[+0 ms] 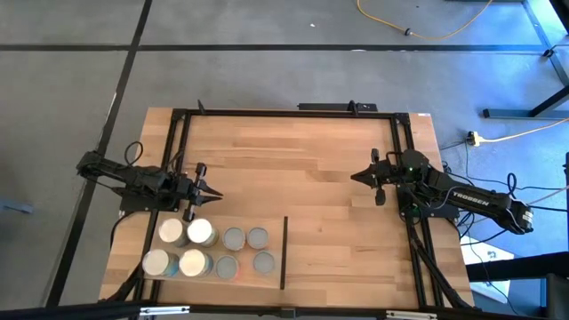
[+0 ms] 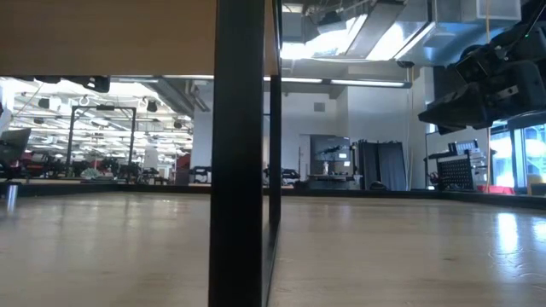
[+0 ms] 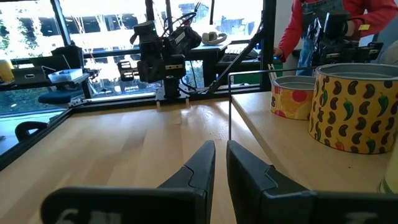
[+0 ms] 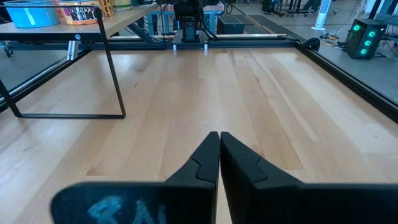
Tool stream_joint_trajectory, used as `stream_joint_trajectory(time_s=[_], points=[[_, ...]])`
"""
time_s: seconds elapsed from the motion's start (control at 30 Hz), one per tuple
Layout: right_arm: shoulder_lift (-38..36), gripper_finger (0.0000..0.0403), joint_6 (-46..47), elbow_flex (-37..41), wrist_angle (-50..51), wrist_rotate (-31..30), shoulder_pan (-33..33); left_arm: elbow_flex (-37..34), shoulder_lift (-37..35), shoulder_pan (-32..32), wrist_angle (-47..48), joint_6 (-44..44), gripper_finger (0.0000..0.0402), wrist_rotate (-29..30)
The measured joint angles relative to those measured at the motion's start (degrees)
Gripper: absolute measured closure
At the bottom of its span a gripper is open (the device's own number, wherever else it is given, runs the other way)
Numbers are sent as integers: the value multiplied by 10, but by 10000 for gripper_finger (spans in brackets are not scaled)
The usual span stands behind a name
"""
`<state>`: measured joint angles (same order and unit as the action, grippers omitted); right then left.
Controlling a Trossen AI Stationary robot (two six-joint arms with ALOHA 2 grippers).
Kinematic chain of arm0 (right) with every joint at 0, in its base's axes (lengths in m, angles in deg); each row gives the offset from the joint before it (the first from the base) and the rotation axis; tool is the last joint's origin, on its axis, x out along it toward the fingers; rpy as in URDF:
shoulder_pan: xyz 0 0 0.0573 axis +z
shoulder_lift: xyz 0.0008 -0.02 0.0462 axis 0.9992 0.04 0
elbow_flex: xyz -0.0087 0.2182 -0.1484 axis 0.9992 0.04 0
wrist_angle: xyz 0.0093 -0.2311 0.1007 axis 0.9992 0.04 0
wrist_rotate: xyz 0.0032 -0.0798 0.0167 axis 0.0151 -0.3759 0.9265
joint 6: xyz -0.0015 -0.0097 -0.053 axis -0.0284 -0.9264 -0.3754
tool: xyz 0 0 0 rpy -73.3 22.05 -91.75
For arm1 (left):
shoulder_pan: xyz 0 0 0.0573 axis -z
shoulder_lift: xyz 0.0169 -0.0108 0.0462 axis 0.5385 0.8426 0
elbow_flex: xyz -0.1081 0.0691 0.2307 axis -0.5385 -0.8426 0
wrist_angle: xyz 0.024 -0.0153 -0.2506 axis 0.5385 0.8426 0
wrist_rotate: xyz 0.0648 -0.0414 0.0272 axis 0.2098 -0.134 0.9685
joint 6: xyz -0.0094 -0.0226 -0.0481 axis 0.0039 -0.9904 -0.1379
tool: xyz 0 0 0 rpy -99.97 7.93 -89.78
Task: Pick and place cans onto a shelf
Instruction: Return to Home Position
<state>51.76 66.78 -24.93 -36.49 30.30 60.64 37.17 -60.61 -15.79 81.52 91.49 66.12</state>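
plainly, the all-but-closed, empty left gripper (image 1: 212, 188) beside the small cream-topped upright cans (image 1: 199, 233), lower left, could topple one; closed, empty right gripper (image 1: 356, 176) centre-right.

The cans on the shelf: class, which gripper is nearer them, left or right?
Left. The left gripper hangs right beside the cans; the right gripper waits far across the table, beyond the black strip.

Both arms lie low, facing each other. The left arm reaches in from the left, left gripper (image 1: 213, 189) pointing right, fingers (image 3: 199, 165) drawn almost together. The right arm mirrors it, right gripper (image 1: 356, 176) pointing left, fingers (image 4: 205, 155) pressed together.
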Motion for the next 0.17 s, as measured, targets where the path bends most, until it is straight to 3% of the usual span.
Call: stream_joint_trajectory(time_s=[0.17], points=[[0,385,0,0,0,0,0,0,0,0,0,0,368,0]])
